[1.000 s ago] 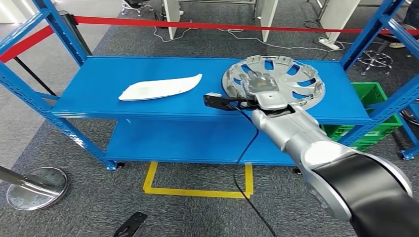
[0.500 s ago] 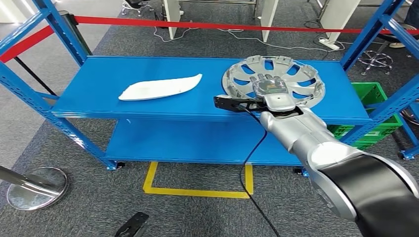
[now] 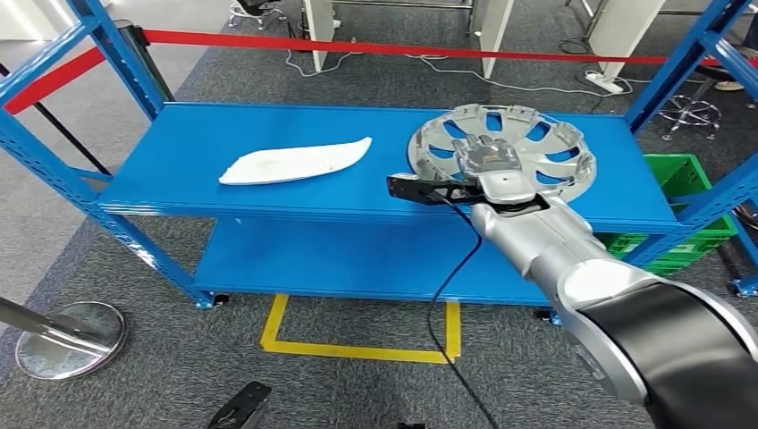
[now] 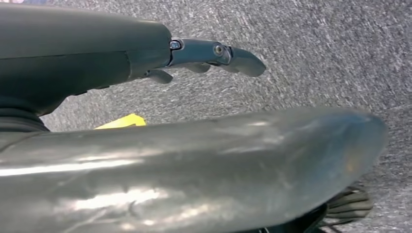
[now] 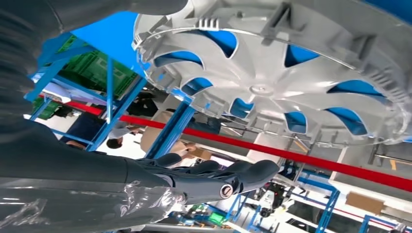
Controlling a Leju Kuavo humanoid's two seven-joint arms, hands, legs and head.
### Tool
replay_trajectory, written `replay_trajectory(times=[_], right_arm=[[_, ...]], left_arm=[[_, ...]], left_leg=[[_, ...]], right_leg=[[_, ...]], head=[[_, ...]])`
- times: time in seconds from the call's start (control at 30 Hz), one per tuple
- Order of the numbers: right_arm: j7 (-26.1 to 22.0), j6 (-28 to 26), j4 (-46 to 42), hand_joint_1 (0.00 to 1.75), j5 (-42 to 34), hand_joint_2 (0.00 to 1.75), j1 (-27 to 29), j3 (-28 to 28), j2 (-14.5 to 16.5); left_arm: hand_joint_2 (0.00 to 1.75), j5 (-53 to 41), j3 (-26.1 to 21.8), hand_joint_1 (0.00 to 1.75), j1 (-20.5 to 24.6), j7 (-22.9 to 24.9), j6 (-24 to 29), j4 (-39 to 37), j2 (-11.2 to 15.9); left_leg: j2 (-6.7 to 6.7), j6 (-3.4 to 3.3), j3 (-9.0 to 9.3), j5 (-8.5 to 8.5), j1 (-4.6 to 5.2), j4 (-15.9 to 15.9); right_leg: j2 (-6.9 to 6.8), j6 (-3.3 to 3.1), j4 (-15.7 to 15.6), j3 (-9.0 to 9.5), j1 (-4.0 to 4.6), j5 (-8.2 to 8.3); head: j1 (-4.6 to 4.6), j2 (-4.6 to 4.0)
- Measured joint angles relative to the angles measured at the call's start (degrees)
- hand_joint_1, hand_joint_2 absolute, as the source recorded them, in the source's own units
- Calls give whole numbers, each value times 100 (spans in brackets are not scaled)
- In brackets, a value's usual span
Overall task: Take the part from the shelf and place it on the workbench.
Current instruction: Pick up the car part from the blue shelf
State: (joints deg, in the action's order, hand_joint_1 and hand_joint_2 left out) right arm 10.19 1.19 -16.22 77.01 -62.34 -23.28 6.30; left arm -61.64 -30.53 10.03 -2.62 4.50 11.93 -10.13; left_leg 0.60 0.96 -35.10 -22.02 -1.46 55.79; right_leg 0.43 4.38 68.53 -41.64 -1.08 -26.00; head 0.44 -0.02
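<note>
Wheel cover [image 3: 545, 152] on blue shelf [image 3: 268, 192], right hand [image 3: 487, 156] above (open)

Industrial workshop or test floor. Blue steel shelf rack [image 3: 268, 192] on grey carpet tile, yellow taped floor marking [image 3: 357, 344], red barrier tape [image 3: 402, 49] strung behind, green plastic crate [image 3: 684, 179] beside the rack, power strip and loose cables [image 3: 599, 82] on the floor.
</note>
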Motion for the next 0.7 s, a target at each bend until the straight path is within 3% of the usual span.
replay_trajectory(times=[0.03, 0.1, 0.2, 0.27, 0.3, 0.37, 0.4, 0.43, 0.47, 0.5, 0.57, 0.63, 0.7], right_arm=[[0, -2, 1, 0, 4, 175, -7, 0, -1], [-5, -1, 2, 0, 11, 175, -13, 0, 0], [-10, -1, 2, 0, 28, 175, 3, 0, -11], [-11, -4, -1, 0, 42, 175, -18, 0, -19], [-14, -5, -2, 0, 46, 175, -27, 0, -18], [-16, -4, -1, 0, 50, 175, -21, 0, -18], [-16, -2, -1, 0, 51, 175, -6, 0, -18], [-16, -1, 0, 0, 51, 175, 11, 0, -18], [-16, -1, 0, 0, 51, 175, 23, 0, -18], [-15, -1, 0, 0, 51, 175, 29, 0, -18], [-15, -2, 1, 0, 53, 175, 26, 0, -18], [-15, 0, 2, 0, 56, 175, 23, 0, -20], [-20, 35, 2, 0, 57, 175, 15, 0, -21]], left_arm=[[0, -3, 0, 0, 0, 0, 0, 0, 4], [0, -8, 0, 0, 8, 1, 0, 0, 10], [0, -19, 0, 0, 5, 2, 2, 0, 7], [0, -31, 0, 0, 10, 2, 4, 0, 7], [0, -35, 0, 0, 18, 2, 6, 0, 6], [0, -40, -1, 0, 25, 2, 7, 0, 5], [0, -43, -1, 0, 18, 2, 7, 0, 5], [0, -46, -2, 0, 8, 2, 8, 0, 5], [0, -50, -2, 0, 1, 2, 8, 0, 5], [0, -52, -2, 0, -2, 2, 8, 0, 5], [0, -54, -4, 0, 0, 2, 11, 0, 9], [0, -54, -7, 0, 7, 2, 16, 0, 10], [0, -47, -10, 0, 9, 2, 16, 0, 6]], left_leg=[[5, 49, 1, -44, -23, 43], [9, 150, -9, -118, -34, 128], [13, 242, 0, -145, -31, 124], [-5, 281, -67, -239, -38, 278], [-15, 291, -194, -351, -33, 524], [-23, 291, -640, -628, -14, 1297], [-23, 282, -859, -695, -6, 1619], [-23, 263, -1002, -656, 4, 1774], [-22, 232, -1032, -500, 17, 1703], [-22, 191, -955, -259, 35, 1434], [-23, 90, -645, 198, 92, 675], [-26, 40, -437, 299, 130, 233], [-22, 42, -390, 239, 134, 142]], right_leg=[[0, 44, -370, 162, -24, 169], [33, 17, -839, 394, -48, 321], [73, -178, -842, 414, -23, 257], [84, -266, -834, 437, -26, 231], [88, -302, -836, 461, -28, 215], [89, -355, -836, 505, -11, 172], [90, -372, -836, 529, 2, 148], [92, -382, -836, 559, 15, 122], [95, -386, -836, 596, 26, 92], [99, -383, -836, 640, 34, 59], [104, -355, -835, 721, 54, -14], [108, -305, -841, 753, 73, -67], [103, -262, -885, 776, 75, -83]], head=[[5, 0], [19, 0], [10, 0], [4, 0], [-2, 0], [-4, 0], [-4, 0], [-3, 0], [-3, 0], [-2, 0], [-4, 0], [-2, 0], [-3, 0]])
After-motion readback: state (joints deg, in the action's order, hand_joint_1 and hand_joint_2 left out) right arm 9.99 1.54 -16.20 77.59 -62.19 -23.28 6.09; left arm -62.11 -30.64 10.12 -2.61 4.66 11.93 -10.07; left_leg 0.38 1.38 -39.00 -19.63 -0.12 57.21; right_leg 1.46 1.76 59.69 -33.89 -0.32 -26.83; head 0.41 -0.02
